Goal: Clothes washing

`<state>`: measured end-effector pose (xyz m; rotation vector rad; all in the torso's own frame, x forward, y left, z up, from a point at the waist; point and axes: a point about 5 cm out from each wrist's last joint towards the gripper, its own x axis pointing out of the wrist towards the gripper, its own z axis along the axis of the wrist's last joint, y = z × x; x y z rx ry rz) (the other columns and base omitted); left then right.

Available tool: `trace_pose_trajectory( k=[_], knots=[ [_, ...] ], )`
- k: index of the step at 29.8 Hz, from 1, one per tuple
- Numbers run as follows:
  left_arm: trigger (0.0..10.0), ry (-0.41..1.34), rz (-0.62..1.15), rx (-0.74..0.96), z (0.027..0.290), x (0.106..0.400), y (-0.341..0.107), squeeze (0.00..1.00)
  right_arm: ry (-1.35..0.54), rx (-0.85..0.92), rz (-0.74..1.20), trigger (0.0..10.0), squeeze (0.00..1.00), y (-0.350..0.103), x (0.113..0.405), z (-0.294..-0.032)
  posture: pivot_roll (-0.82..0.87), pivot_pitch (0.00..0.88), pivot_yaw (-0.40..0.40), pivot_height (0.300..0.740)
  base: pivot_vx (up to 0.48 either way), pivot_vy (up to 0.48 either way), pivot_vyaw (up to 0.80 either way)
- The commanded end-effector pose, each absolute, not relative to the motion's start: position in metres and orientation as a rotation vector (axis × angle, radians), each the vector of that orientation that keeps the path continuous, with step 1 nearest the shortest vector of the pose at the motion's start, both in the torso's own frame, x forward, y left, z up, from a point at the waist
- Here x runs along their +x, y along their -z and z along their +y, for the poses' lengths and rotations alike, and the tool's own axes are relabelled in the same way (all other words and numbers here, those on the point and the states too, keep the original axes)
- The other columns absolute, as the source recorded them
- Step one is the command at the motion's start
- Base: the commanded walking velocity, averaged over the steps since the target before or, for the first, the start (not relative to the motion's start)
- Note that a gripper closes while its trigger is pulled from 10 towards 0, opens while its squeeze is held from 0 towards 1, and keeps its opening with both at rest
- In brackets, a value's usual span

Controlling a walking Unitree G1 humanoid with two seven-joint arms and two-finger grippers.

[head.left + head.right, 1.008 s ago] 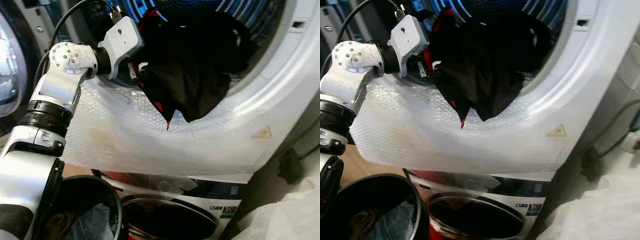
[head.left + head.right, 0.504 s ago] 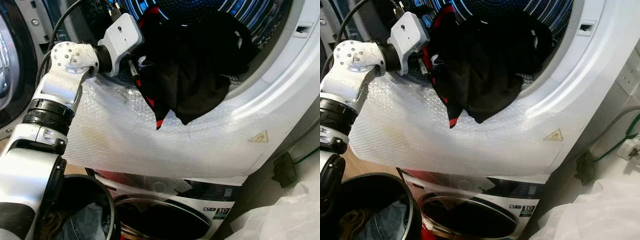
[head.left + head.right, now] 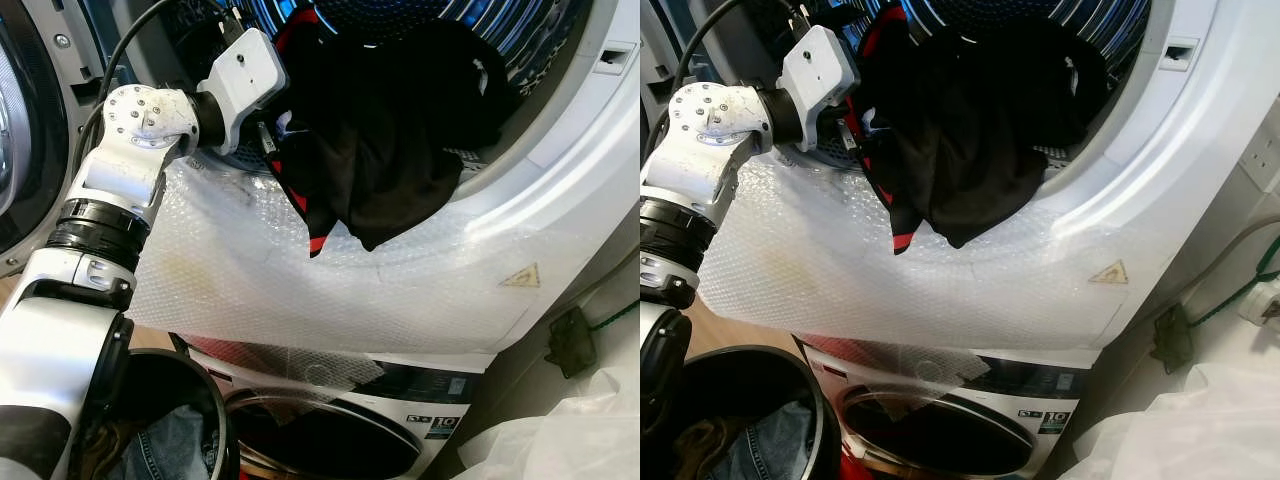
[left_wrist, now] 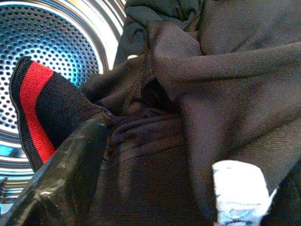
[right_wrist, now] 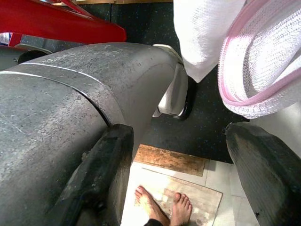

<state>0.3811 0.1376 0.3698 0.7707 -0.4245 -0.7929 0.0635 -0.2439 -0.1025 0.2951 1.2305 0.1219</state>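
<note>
A black garment (image 3: 380, 150) with red trim hangs out of the upper machine's drum (image 3: 500, 30), draped over the bubble-wrapped rim (image 3: 250, 270). My left gripper (image 3: 272, 140) is at the left side of the drum's mouth, shut on a fold of that garment. In the left wrist view one black finger (image 4: 66, 174) presses into the dark cloth (image 4: 211, 94), and the other finger is hidden by it. A red-striped cuff (image 4: 35, 108) stands before the perforated blue-lit drum wall. My right gripper (image 5: 188, 179) hangs low, open, with nothing between its fingers (image 5: 106, 174).
A lower washer (image 3: 330, 440) with a dark round door sits beneath. A black basket (image 3: 215, 400) holding denim stands at the lower left. White plastic (image 3: 570, 440) lies at the lower right, near a wall plug (image 3: 567, 340). A person's bare feet (image 5: 164, 207) stand on the floor.
The camera has shifted a little. The garment's hanging red-tipped corner has swung slightly toward the left arm. The left gripper stays at the drum's mouth.
</note>
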Motion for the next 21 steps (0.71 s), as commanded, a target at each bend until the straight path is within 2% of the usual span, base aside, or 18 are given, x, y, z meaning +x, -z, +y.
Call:
trace_pose_trajectory(
  k=[1,21],
  knots=[
    [10.0,0.829,-0.419,0.794,0.1395,0.3760,-0.3739,0.00,-0.764,0.495,0.930,10.0,0.00,0.0760,0.1585,-0.0731,-0.03,0.000,0.145,0.740,0.000,0.000,0.00],
    [10.0,0.829,-0.419,0.794,0.1395,0.3760,-0.3739,0.00,-0.764,0.495,0.930,10.0,0.00,0.0760,0.1585,-0.0731,-0.03,0.000,0.145,0.740,0.000,0.000,0.00]
  ],
)
